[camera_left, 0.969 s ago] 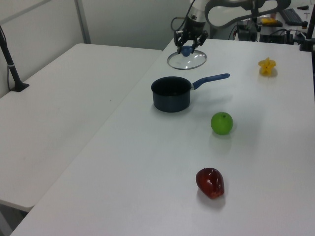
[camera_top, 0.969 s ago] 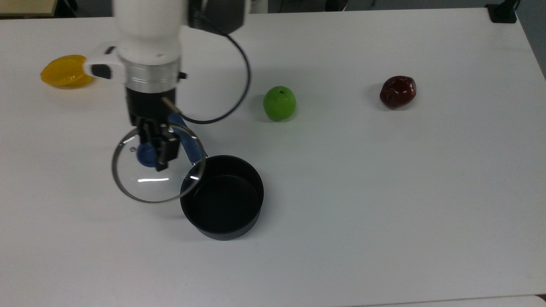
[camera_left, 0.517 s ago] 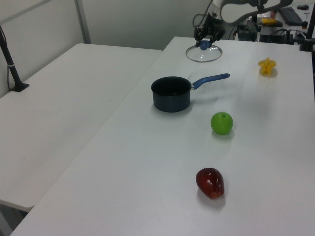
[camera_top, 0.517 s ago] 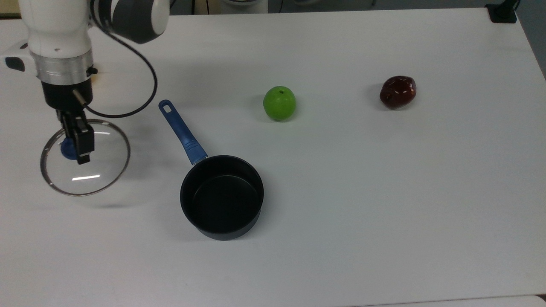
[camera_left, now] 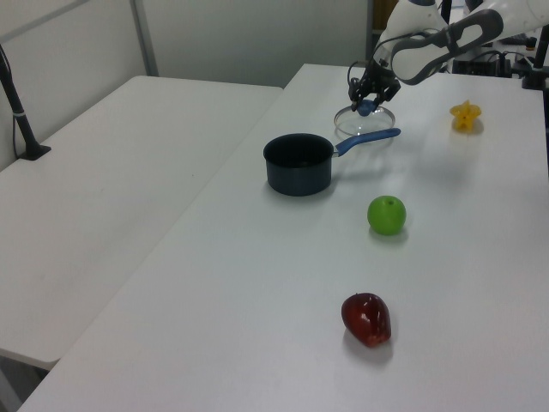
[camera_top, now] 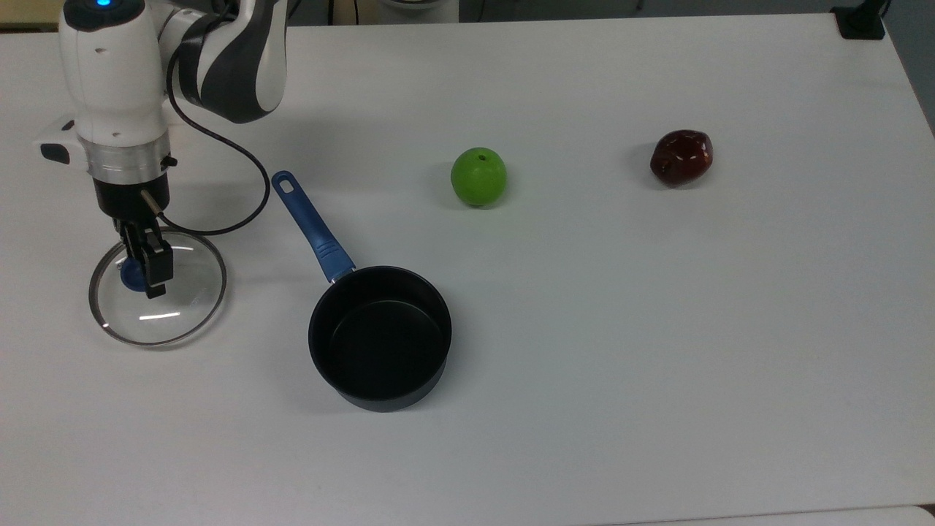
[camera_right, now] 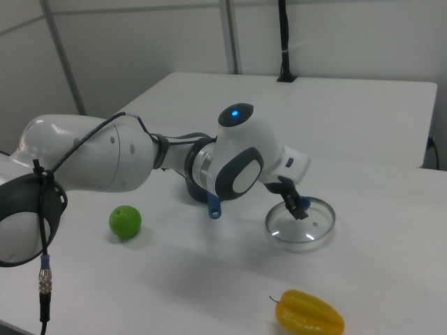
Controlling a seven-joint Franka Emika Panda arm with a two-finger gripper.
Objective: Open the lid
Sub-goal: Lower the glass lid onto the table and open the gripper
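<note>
At the left edge of the top view, the lid (camera_top: 158, 295) sits off the saucepan (camera_top: 379, 336), with bare white table (camera_top: 621, 329) stretching wide to the right. The gripper (camera_top: 145, 269) has its jaws clamped on the lid's blue knob (camera_top: 132, 276).

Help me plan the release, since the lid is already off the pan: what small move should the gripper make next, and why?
Probably lower a touch further, then let go. The gripper is clamped on the knob of the lid, well clear of the open saucepan. The right view shows the lid low over the table, though contact is unclear.
</note>
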